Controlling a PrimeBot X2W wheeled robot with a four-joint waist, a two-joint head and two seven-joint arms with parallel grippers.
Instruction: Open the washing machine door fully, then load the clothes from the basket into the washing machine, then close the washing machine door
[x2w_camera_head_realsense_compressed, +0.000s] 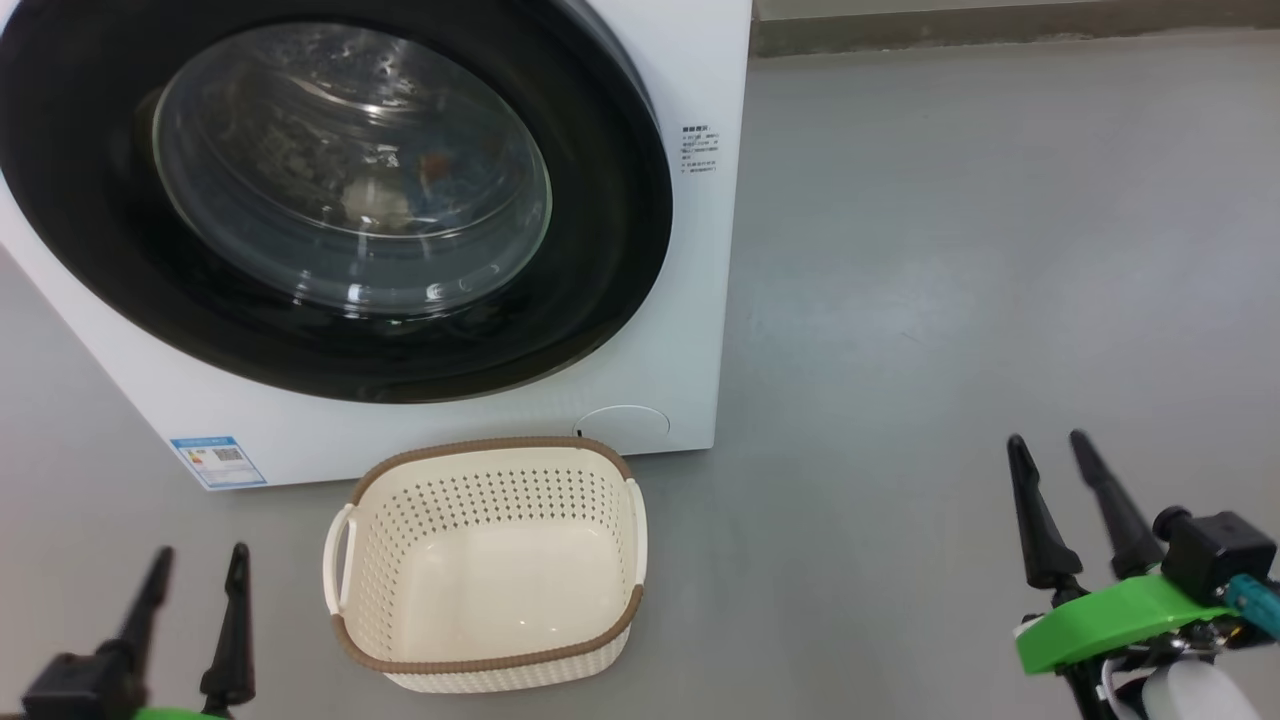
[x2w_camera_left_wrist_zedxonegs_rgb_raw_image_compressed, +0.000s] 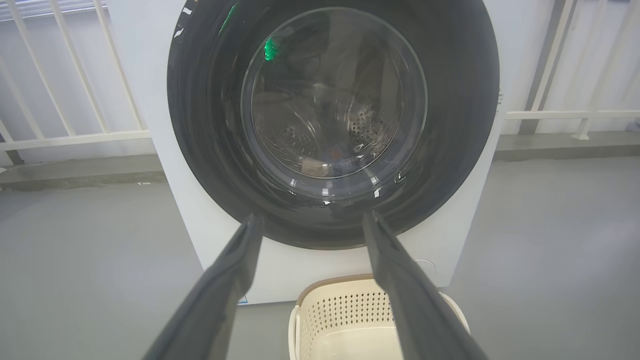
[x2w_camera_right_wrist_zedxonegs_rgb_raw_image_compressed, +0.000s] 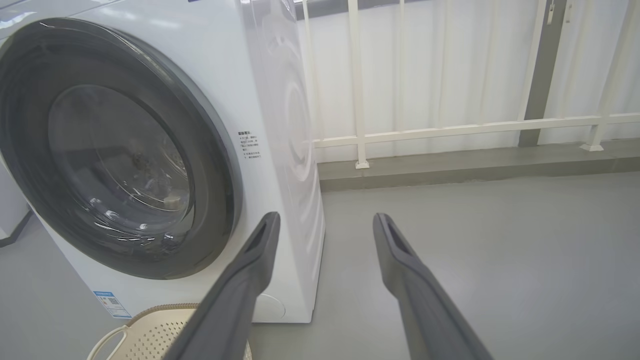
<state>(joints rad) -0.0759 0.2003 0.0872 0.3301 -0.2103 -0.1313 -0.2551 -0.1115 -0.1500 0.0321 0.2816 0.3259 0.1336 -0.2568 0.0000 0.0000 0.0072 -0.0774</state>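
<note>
While both arms hang low over the near side of the grey floor, the left claw is at the near left, fingers spread wide, gripping nothing. In its wrist view the two fingers frame the lower arc of the door, well clear of it.

Just past it, a blue label sticker sits on the lower left corner of the washing machine. The machine stands toward the far left of the floor and faces the robot.

The washing machine door sits flush against the front, so it is shut. Through the glass bowl there's a cream patch with orange-brown specks low in the drum. That looks like the clothes, but it's too blurred by reflections to make out detail.

The basket is on the floor right in front of the machine, under the door's lower right. It's upright, close to the front panel but not touching it, and its bare bottom is showing. A round flap sits just behind its far rim, at the machine's lower right.

The right claw is at the near right, well apart from the basket and the machine. Its fingers are spread and hold nothing. Its wrist view looks past the machine's right side to a white railing along the floor's far edge.
</note>
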